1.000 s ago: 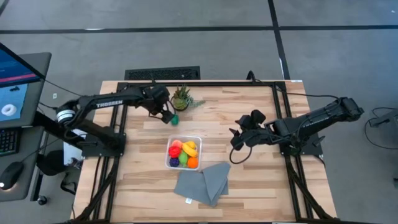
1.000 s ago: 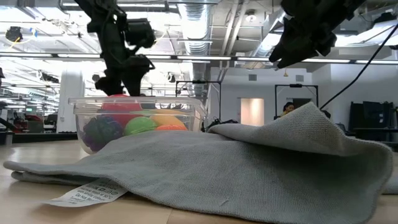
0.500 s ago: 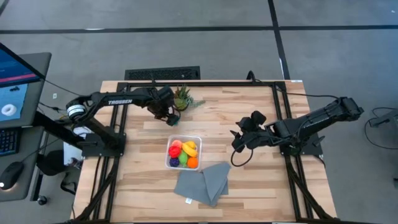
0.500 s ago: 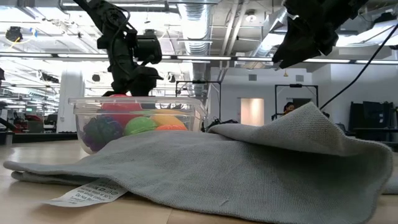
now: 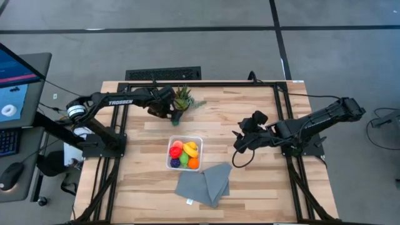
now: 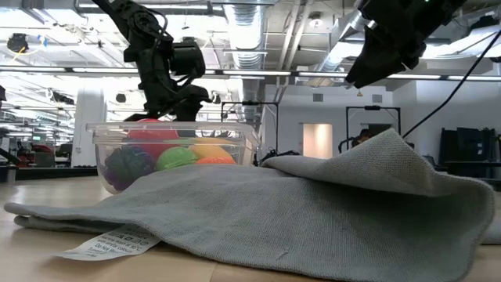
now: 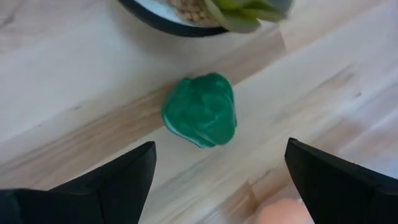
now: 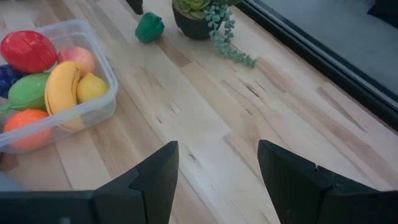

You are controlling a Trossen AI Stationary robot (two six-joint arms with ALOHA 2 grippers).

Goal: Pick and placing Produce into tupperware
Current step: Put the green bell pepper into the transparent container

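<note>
Produce still out on the table is one dark green pepper, lying just ahead of the left gripper, between its spread, empty fingers and just beside the potted plant. To grip it cleanly, I would lower straight down so both fingers straddle its widest part, keeping clear of the pot. Other fruits already sit in the tupperware, nearer the table's middle. Off to the side, the right gripper hovers with fingers apart, holding nothing.
</note>
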